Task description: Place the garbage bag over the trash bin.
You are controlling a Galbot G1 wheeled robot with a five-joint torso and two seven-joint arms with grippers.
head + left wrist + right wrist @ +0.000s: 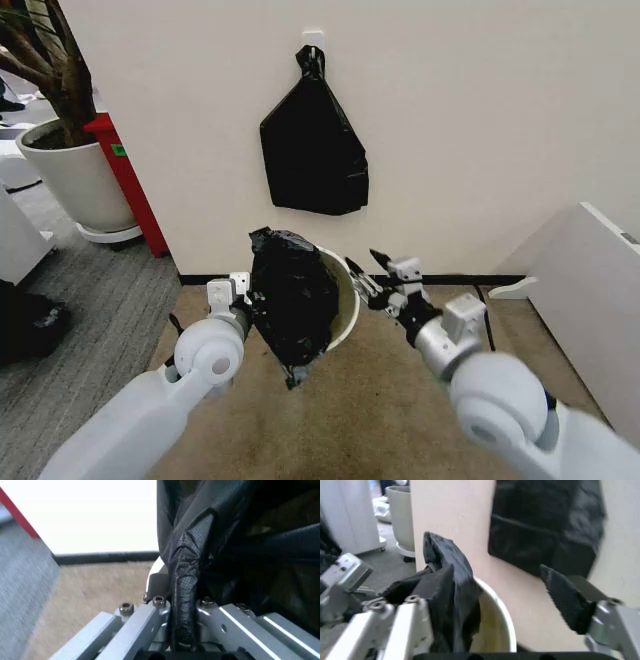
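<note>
Draping over the left rim of the round cream trash bin, the crinkly, glossy garbage bag is pinched by the left gripper; the right gripper fingers spread open beside the rim.

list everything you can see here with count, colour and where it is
garbage bag: 1, black, draped across the bin's left side, clamped in the left gripper
trash bin: 1, cream-white, on the tan floor by the wall
knotted bag bundle: 1, black, hanging on the wall above the bin
plant pot: 1, white, far left
red panel: 1, beside the pot
left gripper: shut on the bag, left of the bin
right gripper: open, at the bin's right rim
</note>
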